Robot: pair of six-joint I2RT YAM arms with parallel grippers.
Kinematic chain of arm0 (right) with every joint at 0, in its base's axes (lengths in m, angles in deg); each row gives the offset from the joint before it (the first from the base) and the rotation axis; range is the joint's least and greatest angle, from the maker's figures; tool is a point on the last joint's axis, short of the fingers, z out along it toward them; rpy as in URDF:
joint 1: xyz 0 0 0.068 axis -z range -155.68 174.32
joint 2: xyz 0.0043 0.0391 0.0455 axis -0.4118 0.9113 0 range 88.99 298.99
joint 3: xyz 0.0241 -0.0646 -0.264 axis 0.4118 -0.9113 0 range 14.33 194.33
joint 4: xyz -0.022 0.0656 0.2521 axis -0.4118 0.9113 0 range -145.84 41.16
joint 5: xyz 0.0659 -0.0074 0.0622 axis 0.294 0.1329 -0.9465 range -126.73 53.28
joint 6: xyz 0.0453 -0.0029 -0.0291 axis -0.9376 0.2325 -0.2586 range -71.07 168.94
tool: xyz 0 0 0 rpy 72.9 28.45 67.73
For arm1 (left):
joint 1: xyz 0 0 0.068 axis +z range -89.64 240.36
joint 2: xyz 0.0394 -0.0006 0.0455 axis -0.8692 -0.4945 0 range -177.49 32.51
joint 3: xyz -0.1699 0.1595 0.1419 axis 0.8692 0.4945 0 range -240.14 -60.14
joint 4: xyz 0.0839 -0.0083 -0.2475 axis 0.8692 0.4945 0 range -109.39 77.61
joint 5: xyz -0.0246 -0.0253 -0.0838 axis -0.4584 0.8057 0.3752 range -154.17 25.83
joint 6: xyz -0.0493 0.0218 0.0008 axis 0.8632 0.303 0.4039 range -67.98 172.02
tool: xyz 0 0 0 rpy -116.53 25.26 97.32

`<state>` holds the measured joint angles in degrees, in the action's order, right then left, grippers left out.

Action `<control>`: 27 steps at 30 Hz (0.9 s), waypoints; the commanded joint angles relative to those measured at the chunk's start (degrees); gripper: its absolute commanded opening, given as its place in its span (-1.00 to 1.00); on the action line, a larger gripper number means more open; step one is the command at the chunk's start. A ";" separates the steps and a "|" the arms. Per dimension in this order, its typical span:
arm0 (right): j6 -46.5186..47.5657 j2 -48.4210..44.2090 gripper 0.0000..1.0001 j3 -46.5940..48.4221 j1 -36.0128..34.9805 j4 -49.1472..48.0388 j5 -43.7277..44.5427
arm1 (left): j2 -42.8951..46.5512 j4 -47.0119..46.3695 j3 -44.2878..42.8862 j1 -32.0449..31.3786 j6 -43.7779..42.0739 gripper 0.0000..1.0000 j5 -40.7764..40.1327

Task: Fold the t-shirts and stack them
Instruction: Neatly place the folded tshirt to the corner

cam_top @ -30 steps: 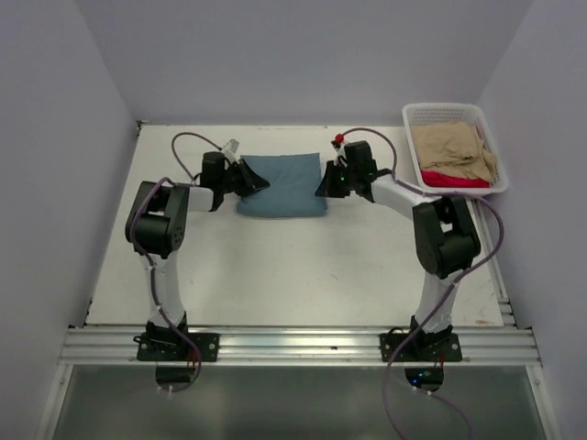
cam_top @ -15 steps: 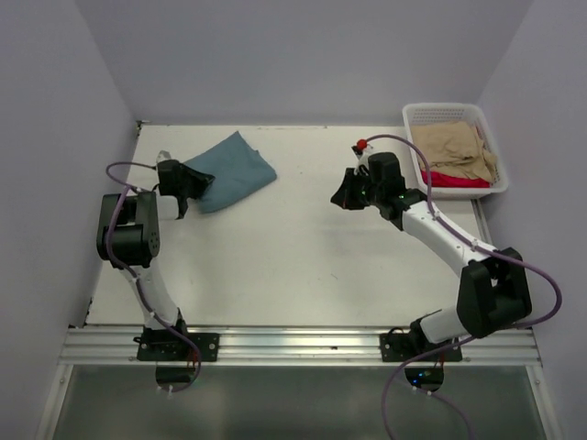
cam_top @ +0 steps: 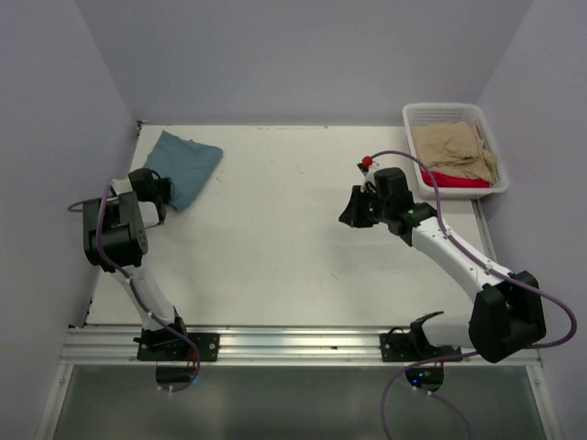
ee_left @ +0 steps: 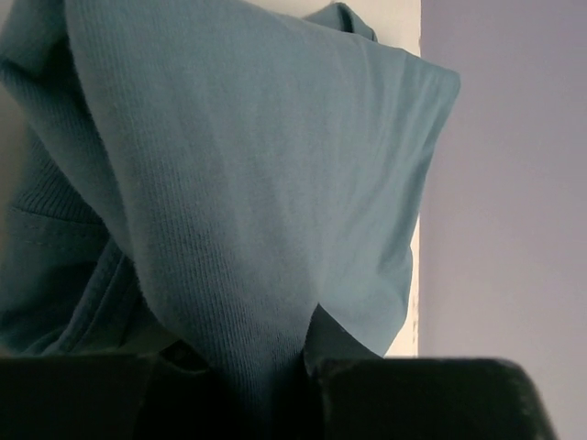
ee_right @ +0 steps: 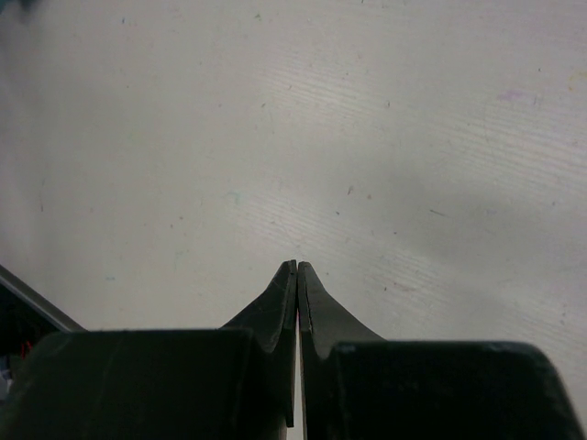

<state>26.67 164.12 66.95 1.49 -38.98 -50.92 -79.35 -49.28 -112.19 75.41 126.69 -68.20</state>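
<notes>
A folded teal-blue t-shirt point(cam_top: 185, 166) lies at the table's far left corner. My left gripper point(cam_top: 163, 190) is shut on its near edge. In the left wrist view the teal-blue t-shirt point(ee_left: 257, 174) fills the left and middle of the picture and hides the fingertips. A tan t-shirt point(cam_top: 454, 149) lies in the white basket point(cam_top: 415, 117) at the far right, on top of a red t-shirt point(cam_top: 454, 180). My right gripper point(cam_top: 350, 216) hovers over bare table left of the basket. Its fingers point(ee_right: 286, 302) are pressed together on nothing.
The white table point(cam_top: 275, 247) is walled on the left, back and right. An aluminium rail point(cam_top: 293, 346) runs along the near edge, carrying both arm bases. Purple cables loop off each arm.
The left gripper has dragged the teal-blue t-shirt from the table's back centre to the far left corner. The right gripper has let go of it and drawn back right and nearer.
</notes>
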 commanded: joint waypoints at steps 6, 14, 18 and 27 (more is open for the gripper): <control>1.69 -3.32 -1.00 0.02 -0.72 6.33 1.27 | -9.50 -5.17 -9.99 2.79 7.76 -1.00 -4.23; 2.40 -4.21 -1.00 0.38 -1.34 10.38 3.21 | -16.90 -4.21 -19.92 3.06 12.15 -1.00 -4.83; 2.40 -4.29 -1.00 -0.50 -1.78 11.52 3.39 | -17.43 -2.28 -23.00 3.06 13.22 -1.00 -7.65; 1.79 -4.21 -1.00 -0.77 -3.80 12.84 3.91 | -15.15 2.63 -28.36 3.93 5.40 -1.00 -14.16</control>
<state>28.23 161.55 66.38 -1.42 -26.93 -47.88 -96.55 -46.77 -137.19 77.86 136.53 -76.70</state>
